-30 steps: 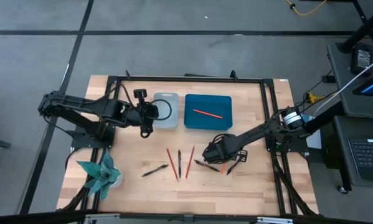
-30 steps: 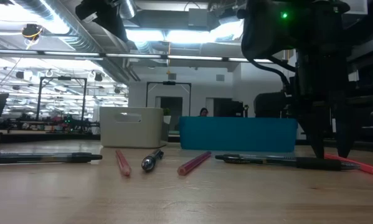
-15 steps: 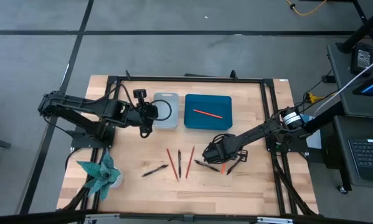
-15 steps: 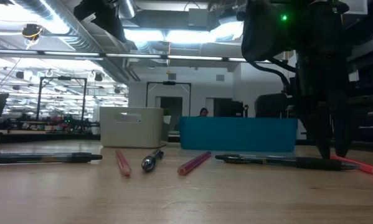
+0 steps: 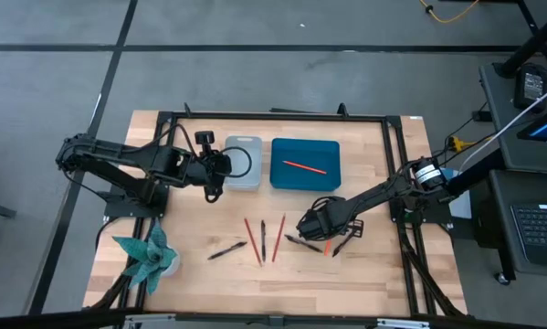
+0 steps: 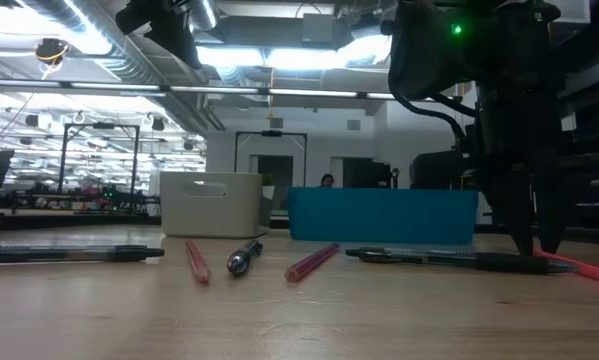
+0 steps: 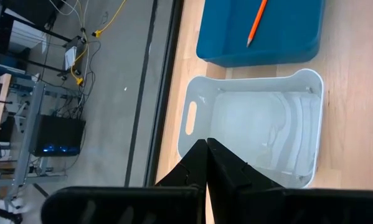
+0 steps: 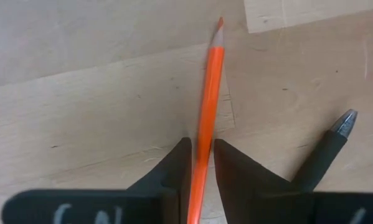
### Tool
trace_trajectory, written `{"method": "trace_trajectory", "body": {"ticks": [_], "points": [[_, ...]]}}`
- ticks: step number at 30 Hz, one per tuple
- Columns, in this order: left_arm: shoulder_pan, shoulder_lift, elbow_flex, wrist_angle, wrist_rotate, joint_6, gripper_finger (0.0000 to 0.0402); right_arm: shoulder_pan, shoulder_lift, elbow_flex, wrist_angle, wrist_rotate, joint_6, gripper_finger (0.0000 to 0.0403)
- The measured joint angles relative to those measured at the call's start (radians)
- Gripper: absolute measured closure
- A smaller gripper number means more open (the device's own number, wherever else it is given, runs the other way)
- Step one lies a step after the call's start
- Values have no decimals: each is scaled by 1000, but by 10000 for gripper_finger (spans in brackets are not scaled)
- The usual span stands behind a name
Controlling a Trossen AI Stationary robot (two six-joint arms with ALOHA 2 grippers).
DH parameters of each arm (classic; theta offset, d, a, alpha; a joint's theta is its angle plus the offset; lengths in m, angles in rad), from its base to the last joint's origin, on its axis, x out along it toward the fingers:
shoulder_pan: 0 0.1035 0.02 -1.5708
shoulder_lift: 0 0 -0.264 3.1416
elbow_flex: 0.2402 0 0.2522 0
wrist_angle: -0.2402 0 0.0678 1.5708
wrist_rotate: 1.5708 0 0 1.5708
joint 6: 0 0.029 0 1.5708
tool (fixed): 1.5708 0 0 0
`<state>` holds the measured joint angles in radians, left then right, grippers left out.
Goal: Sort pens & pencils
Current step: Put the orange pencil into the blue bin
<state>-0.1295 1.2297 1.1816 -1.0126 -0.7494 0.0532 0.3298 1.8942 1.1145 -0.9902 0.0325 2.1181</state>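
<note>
My right gripper [image 5: 320, 230] stands over a cluster of pens near the table's right middle, part open around an orange pencil [image 8: 210, 93] that lies on the wood. A black pen [image 8: 328, 149] lies beside it. More pens and red pencils [image 5: 263, 239] lie in a row toward the table's centre. One orange pencil [image 5: 305, 166] lies in the blue tray [image 5: 328, 146]. My left gripper [image 7: 206, 149] is shut on nothing and hovers above the white bin [image 7: 261, 130], at the bin's left side in the high view. My right gripper has the orange pencil's shaft [image 8: 203, 146] between its two fingers [image 8: 174, 168], one on each side, some way behind the sharpened tip. The fingers [image 6: 534, 225] come from above, pointing down. The pencil [image 6: 574, 264] lies flat on the table.
A long black pen [image 6: 449, 259] lies just in front of my right gripper's fingers. Another black pen [image 5: 227, 249] lies toward the near left. A teal paper plant [image 5: 150, 256] stands at the near left corner. The bin and tray sit side by side at the far edge.
In the low view my right gripper's fingers have drawn closer together around the orange pencil, and the gripper has stayed at the same height. The pencil has stayed flat where it was.
</note>
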Motion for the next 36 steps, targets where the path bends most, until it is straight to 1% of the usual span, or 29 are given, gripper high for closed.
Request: {"method": "trace_trajectory", "body": {"ticks": [21, 29, 36], "points": [[0, 0, 0, 1, 0, -1, 401, 0, 0, 0, 0, 0, -4, 332], [0, 0, 0, 1, 0, -8, 401, 1, 4, 25, -24, -2, -10, 332], [0, 0, 0, -6, 0, -18, 401, 2, 5, 29, -33, -9, -26, 360]]}}
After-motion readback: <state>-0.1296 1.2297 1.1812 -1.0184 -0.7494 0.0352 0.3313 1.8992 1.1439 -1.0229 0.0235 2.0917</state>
